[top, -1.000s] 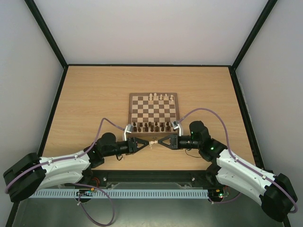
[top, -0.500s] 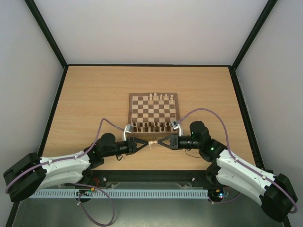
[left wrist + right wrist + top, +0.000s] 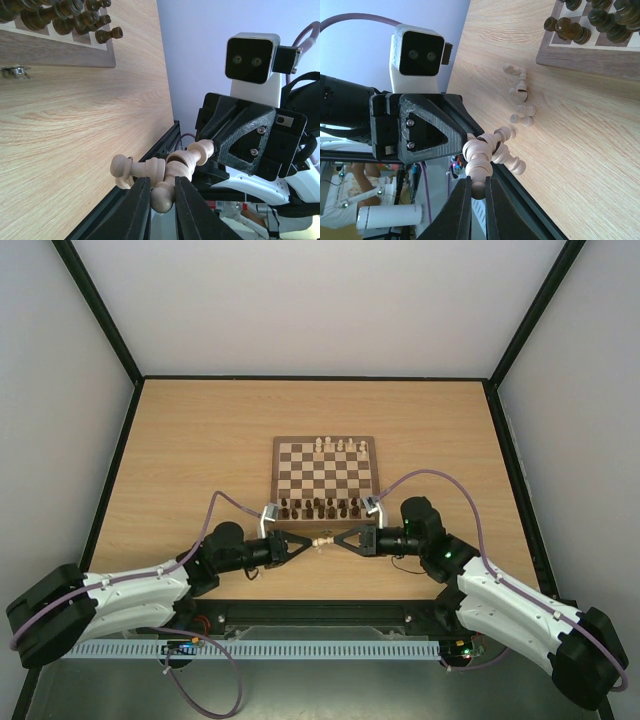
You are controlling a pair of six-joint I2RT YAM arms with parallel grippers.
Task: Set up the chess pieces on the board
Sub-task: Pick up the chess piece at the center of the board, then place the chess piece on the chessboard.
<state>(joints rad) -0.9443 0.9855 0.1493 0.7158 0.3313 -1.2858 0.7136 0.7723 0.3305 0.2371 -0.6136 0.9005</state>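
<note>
On the tabletop (image 3: 180,460) the board (image 3: 325,476) lies beyond both arms. Dark pieces (image 3: 320,507) fill its near row and a few pale pieces (image 3: 338,446) stand on its far row. Just off the board's near edge the left end effector (image 3: 306,543) and right end effector (image 3: 341,540) point tip to tip. Both are held partly open, each closed on a pale chess piece (image 3: 323,540) held in the air between them, its long axis roughly parallel to that edge. Neither arm is nearer, and the far row lies beyond the dark row, so the carry probably has to clear those pieces. The overhead view merges the grip into one pale speck. The wrist views show two pieces crossing, apparently touching, and loose pale pieces (image 3: 524,110) lying on the tabletop near the board's near edge.
</note>
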